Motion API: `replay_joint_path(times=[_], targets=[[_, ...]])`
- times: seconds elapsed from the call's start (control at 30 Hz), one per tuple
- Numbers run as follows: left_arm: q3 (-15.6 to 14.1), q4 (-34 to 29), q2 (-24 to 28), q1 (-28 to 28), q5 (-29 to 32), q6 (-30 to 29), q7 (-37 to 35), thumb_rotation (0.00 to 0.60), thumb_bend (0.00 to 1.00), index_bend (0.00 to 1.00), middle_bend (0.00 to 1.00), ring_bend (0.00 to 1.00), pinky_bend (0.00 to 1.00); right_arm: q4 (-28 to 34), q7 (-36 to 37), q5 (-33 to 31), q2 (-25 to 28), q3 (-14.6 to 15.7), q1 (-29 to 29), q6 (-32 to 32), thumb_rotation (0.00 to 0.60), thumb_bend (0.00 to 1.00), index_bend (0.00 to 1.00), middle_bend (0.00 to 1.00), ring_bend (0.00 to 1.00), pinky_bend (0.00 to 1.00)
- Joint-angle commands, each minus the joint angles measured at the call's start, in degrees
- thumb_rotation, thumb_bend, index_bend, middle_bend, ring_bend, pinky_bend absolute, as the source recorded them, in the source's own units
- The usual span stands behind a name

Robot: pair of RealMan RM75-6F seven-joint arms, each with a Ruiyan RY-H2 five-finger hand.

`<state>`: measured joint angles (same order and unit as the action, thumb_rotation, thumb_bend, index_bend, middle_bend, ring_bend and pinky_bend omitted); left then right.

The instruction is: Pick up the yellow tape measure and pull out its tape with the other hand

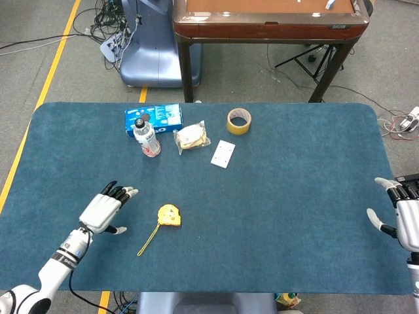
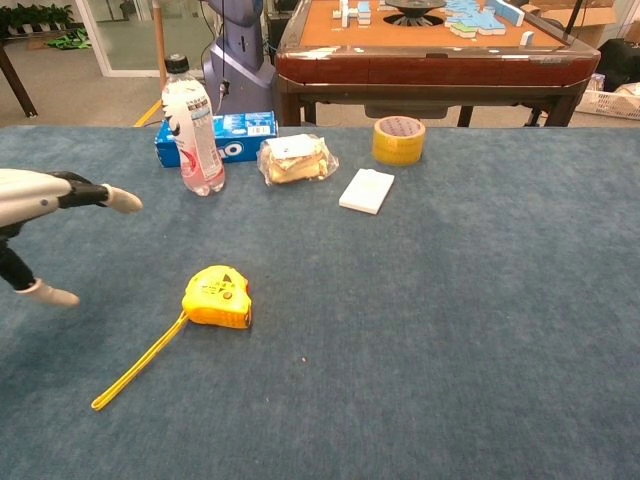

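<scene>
Head view shows the left hand (image 1: 105, 208) over the blue table (image 1: 294, 216), fingers spread and holding nothing, a little to the left of the yellow tape measure (image 1: 169, 215) and apart from it. In the chest view the same hand (image 2: 40, 215) enters from the left edge with its fingertips pointing toward the middle of the table. The tape measure (image 2: 217, 297) lies flat on the cloth, its yellow strap (image 2: 140, 362) trailing toward the near-left. The right hand (image 1: 402, 216) sits at the far right edge of the table, fingers apart, empty, well away from the tape measure. Farther back stand a water bottle (image 1: 146, 138), a blue box (image 1: 154, 118), a wrapped snack (image 1: 191, 137), a white card (image 1: 223, 154) and a roll of tape (image 1: 238, 121).
</scene>
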<state>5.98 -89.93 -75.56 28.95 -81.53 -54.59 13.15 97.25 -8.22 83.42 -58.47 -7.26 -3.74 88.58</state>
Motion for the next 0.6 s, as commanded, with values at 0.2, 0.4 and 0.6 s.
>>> replay_joint_path(times=[0.2, 0.4, 0.6], targets=[[1.51, 0.89, -5.4, 4.99, 5.41, 4.29, 5.77, 0.6, 0.11, 0.23, 0.17, 0.12, 0.02, -0.67, 1.34, -0.13, 0.53, 0.39, 0.9, 0.65, 0.6, 0.33, 0.27, 0.34, 0.31, 0.4], [2.2, -0.16, -8.24, 7.66, 12.65, 5.94, 12.88, 0.6, 0.11, 0.24, 0.18, 0.12, 0.02, -1.7, 2.92, -0.47, 0.71, 0.66, 1.58, 0.85, 0.6, 0.33, 0.27, 0.34, 0.31, 0.4], [2.41, -0.56, -11.18, 10.36, 19.4, 5.74, 19.17, 0.6, 0.11, 0.23, 0.18, 0.12, 0.02, -3.03, 4.62, -0.62, 0.66, 0.82, 1.89, 0.7, 0.6, 0.33, 0.27, 0.34, 0.31, 0.4]])
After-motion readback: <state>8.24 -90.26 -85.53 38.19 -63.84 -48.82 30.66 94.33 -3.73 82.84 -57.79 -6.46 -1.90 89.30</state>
